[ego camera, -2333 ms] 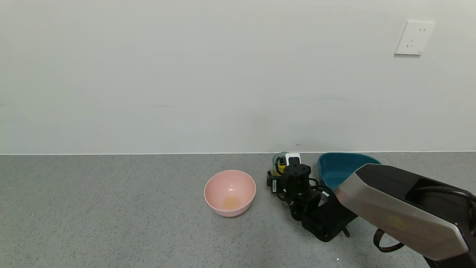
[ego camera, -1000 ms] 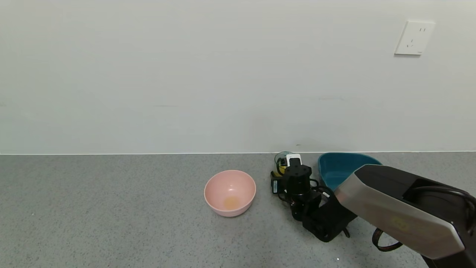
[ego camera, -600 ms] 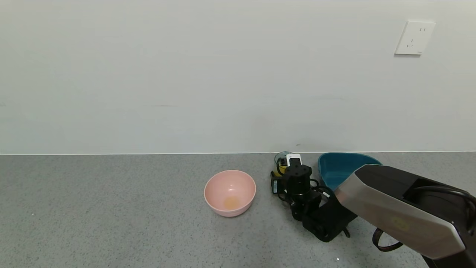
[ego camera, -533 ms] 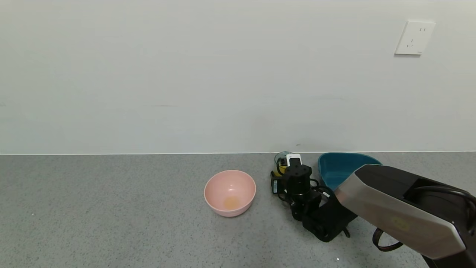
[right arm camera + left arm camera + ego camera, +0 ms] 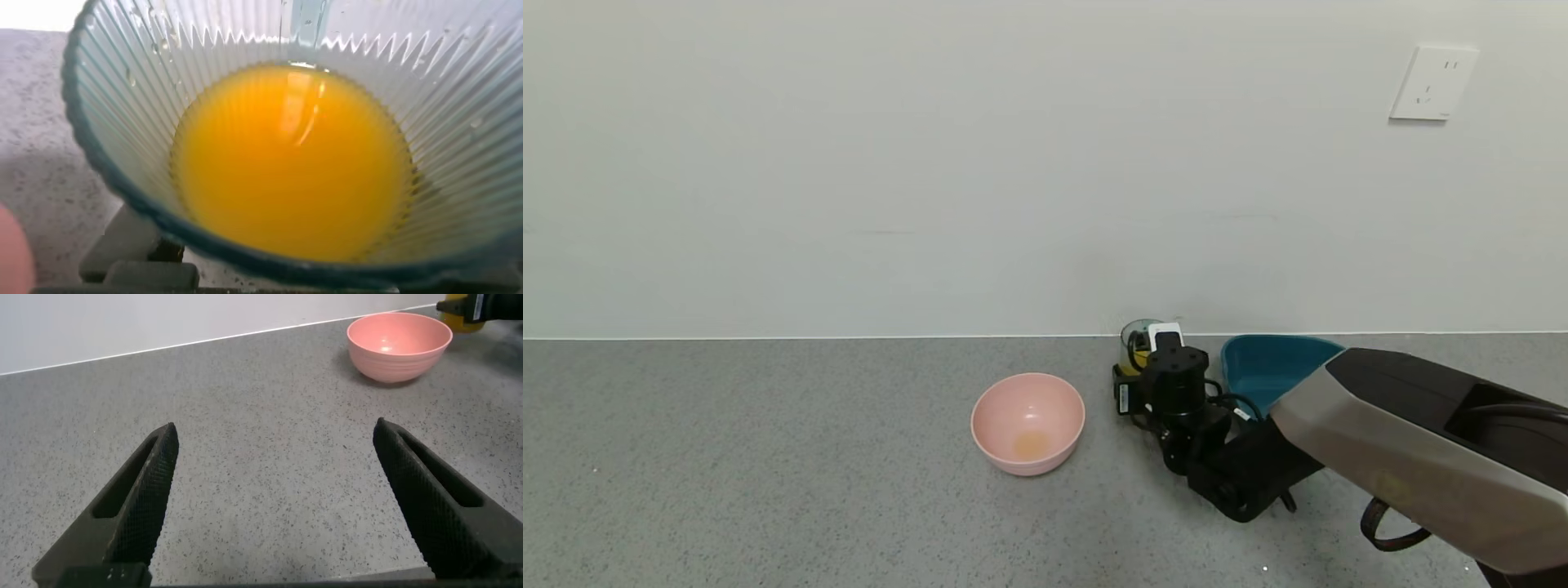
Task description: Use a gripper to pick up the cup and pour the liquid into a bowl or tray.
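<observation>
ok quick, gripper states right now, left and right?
Left gripper: open, holding nothing, over bare counter.
Right gripper: closed on the cup of orange liquid, beside the teal basin.

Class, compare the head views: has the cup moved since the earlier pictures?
Yes. The cup, gripped by the right hand, has risen: its rim now overlaps the wall's base line. The pink bowl stayed put.
</observation>
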{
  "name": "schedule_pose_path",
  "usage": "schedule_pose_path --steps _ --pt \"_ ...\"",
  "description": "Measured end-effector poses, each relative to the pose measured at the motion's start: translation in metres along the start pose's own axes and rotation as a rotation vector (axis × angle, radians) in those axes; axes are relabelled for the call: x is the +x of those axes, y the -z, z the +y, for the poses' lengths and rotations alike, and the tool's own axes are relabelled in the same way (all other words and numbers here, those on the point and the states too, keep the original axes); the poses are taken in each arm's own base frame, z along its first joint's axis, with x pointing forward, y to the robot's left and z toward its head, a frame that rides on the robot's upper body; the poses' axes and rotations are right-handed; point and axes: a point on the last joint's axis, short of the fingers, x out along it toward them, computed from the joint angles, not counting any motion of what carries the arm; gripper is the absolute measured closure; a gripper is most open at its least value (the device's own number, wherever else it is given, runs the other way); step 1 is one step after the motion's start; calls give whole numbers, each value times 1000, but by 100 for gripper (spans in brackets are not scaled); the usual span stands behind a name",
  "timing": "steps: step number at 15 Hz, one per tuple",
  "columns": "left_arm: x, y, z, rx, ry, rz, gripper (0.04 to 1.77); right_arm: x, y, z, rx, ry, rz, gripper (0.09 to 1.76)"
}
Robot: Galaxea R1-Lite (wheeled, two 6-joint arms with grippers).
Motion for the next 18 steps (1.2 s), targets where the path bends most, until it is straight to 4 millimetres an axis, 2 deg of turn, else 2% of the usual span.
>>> schedule_pose_path --steps 10,14,18 --pt "0 0 0 0 0 0 9 -29 -67 -6 -25 -33 -61 50" --pt "0 0 0 0 0 0 9 -43 -91 -18 -22 -50 -70 50" --pt "0 0 0 0 -1 0 9 -57 -102 -40 -24 -80 -54 50"
